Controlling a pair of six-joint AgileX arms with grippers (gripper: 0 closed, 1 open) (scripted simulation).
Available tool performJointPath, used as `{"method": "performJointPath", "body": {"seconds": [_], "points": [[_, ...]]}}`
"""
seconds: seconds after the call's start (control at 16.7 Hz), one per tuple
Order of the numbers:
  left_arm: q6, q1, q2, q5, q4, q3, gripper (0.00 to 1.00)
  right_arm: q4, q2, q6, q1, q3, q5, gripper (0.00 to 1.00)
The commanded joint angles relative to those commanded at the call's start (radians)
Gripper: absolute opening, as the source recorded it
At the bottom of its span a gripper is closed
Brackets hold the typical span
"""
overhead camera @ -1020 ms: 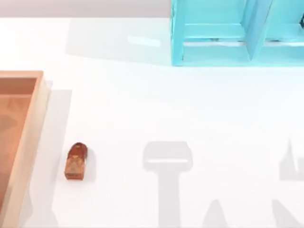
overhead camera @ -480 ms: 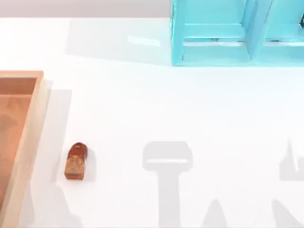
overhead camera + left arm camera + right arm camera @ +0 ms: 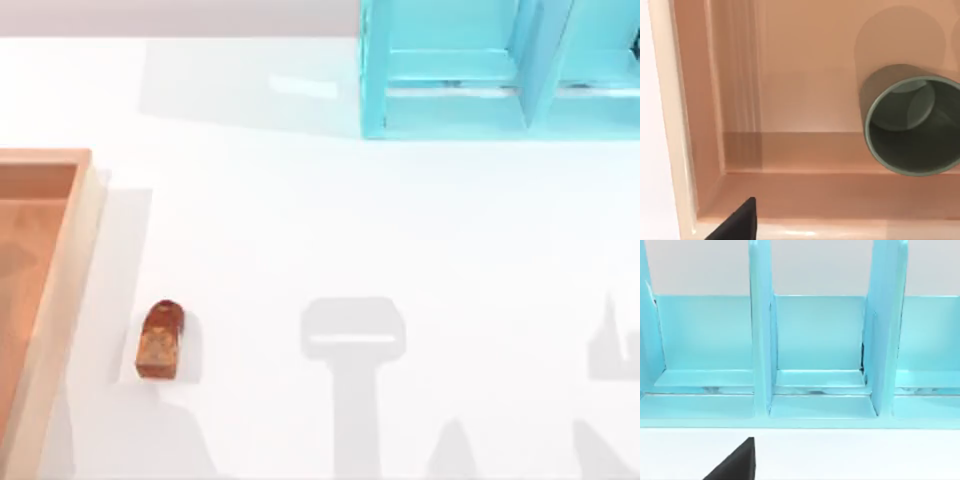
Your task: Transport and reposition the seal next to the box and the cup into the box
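the box (image 3: 62,300) runs down the top view's left edge; the cup (image 3: 912,125) stands upright inside it. the seal (image 3: 160,340) lies just right of the rim, lower left. cyan shelf unit (image 3: 500,70) upper right. grippers' state: cannot tell.

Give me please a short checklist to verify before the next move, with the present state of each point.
1. Cup inside the box: ok, upright on the box floor in the left wrist view.
2. Seal next to the box: ok, on the table beside its right rim, apart from it.
3. Left gripper free of the cup: cannot tell, only a dark fingertip shows.
4. Seal upright: not ok, it seems to lie on its side.
5. Cyan shelf far from both: ok.
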Motion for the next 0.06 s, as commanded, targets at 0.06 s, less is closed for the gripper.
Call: {"method": "performJointPath", "body": {"seconds": [0.06], "points": [[0.000,0.000,0.000,0.000,-0.001,0.001,1.00,0.000,0.000,0.000,0.000,0.000,0.000,1.00]]}}
